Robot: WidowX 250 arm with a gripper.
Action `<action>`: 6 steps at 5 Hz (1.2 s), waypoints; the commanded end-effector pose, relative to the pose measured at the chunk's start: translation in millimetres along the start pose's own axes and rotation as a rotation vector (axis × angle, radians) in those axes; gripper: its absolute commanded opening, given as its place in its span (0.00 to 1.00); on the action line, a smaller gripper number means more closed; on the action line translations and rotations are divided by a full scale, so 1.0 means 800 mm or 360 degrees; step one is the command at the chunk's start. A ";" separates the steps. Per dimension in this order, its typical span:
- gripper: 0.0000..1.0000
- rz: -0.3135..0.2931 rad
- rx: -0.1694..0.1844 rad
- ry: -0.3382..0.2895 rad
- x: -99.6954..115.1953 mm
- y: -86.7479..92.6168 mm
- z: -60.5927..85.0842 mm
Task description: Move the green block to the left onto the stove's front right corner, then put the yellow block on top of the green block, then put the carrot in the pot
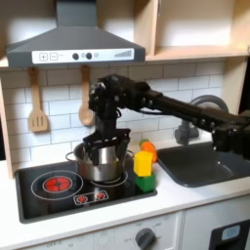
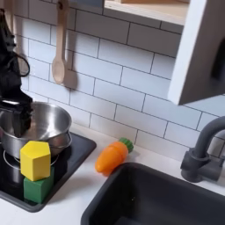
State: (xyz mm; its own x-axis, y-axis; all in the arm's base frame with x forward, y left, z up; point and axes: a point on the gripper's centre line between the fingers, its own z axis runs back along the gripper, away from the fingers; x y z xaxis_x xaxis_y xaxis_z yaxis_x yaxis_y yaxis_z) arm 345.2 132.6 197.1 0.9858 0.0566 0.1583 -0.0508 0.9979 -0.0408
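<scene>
White-tiled toy kitchen tabletop: yellow block (image 2: 35,160) stacked on green block (image 2: 37,189) at stove (image 2: 81,151) corner, carrot (image 2: 112,156) left lying beside sink (image 2: 167,198), gripper (image 2: 21,117) lowered over pot (image 2: 48,126), grip open; carrot placement outstanding.

I am seeing the pot (image 2: 48,123) gleaming as polished metal, while the stove (image 1: 49,195) is showing a glossy black top. The yellow block (image 2: 35,160), green block (image 2: 37,188) and carrot (image 2: 112,156) are looking like smooth matt plastic.
</scene>
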 end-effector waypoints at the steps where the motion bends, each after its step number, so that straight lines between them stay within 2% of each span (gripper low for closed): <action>1: 1.00 0.0016 0.0001 -0.0024 0.000 -0.002 -0.006; 2: 1.00 0.0023 0.0004 -0.0033 0.005 -0.005 -0.005; 4: 1.00 0.0070 0.0014 -0.0091 0.015 0.000 0.013; 5: 1.00 0.0073 0.0016 -0.0096 0.018 -0.003 0.014; 6: 1.00 0.0088 0.0021 -0.0073 0.020 0.000 0.004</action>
State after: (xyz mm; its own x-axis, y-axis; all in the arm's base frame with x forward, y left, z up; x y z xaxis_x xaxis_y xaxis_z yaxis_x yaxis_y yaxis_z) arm 361.5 127.7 201.6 0.9750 0.1023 0.1972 -0.0950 0.9944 -0.0460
